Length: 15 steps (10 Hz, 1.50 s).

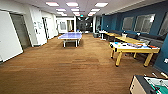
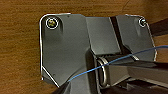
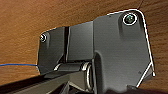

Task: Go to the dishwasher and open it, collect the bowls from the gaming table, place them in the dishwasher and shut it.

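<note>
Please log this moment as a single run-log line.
phase: driving, open wood floor | gaming table ahead right, small items on top | table-tennis table further ahead | grippers: cannot tell

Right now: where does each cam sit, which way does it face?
Head: high on the robot, looking forward and down a long room at the gaming table; no arm in frame.
Left wrist: on the left arm, facing down at wood floor past the robot's dark plate.
Right wrist: same, right arm.
Shared: both wrist views show floor.
</note>
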### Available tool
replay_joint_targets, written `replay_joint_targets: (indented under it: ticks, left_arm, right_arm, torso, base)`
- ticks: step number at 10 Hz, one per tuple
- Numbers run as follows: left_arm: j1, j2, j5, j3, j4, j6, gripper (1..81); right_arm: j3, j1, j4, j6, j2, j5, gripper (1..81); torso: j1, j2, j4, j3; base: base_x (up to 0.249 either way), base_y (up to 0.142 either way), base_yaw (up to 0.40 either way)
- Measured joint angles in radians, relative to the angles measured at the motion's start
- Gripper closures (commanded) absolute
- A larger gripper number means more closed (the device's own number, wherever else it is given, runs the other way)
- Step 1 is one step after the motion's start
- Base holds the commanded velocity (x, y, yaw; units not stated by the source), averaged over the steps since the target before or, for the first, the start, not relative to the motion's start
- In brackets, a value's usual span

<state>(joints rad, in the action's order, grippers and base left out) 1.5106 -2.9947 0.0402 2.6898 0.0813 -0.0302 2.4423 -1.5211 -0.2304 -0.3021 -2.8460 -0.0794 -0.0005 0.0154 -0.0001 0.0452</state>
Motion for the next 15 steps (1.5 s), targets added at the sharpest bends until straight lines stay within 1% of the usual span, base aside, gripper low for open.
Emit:
replay_joint_targets:
  ticks: [5,7,9,15]
  left_arm:
    - [0.0,0.002,-0.002,0.0,0.0,0.0,1.0]
    - [-0.006,-0.008,0.003,-0.003,0.0,0.0,1.0]
    - [0.003,-0.004,-0.005,-0.003,0.0,0.0,1.0]
    - [-0.003,-0.002,0.001,0.001,0.0,0.0,1.0]
  right_arm:
    - [0.001,-0.001,0.0,0.0,-0.006,-0.001,1.0]
    - [0.009,0.009,0.0,0.0,0.009,-0.003,1.0]
    - [0.007,-0.002,0.0,0.0,-0.003,0.0,1.0]
    - [0.008,0.001,0.0,0.0,-0.002,-0.008,1.0]
  torso:
    - [0.0,0.0,0.0,0.0]
    - [0.001,0.0,0.0,0.0]
    - [0.0,0.0,0.0,0.0]
    - [0.0,0.0,0.0,0.0]
  base:
    - [0.225,0.0,0.0]
    - [0.23,0.0,0.0]
    - [0.231,0.0,0.0]
    - [0.238,0.0,0.0]
